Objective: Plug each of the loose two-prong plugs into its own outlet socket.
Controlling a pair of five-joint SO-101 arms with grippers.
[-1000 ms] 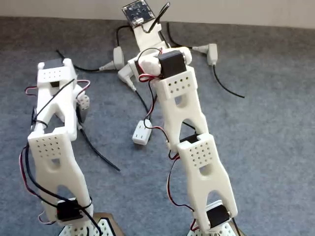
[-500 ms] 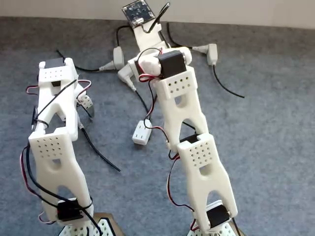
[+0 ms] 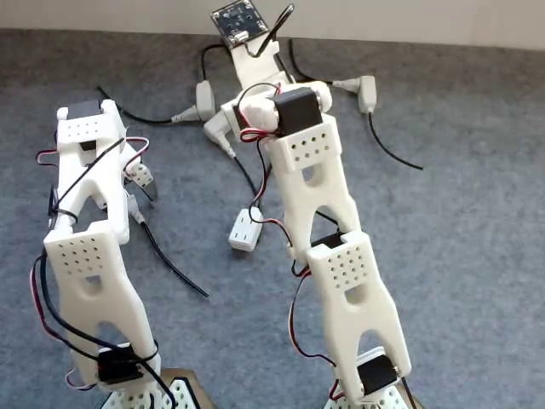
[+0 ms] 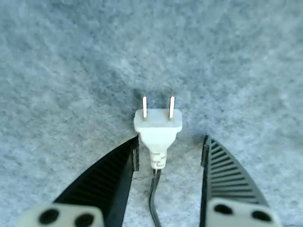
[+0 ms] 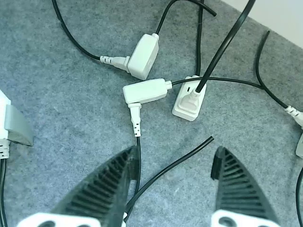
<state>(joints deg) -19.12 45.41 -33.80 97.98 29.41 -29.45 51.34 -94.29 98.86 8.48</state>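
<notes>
Grey carpet (image 4: 71, 56), white plug (image 4: 157, 127) between parted left tool (image 4: 171, 143)

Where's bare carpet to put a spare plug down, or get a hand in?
Biggest free patch: carpet on the right arm's right, nearer than the loose black cord. Also the strip on the left arm's left. Between the arms it's tight: outlet block and a trailing cord lie there. Far end is crowded: adapters and tangled cables.
</notes>
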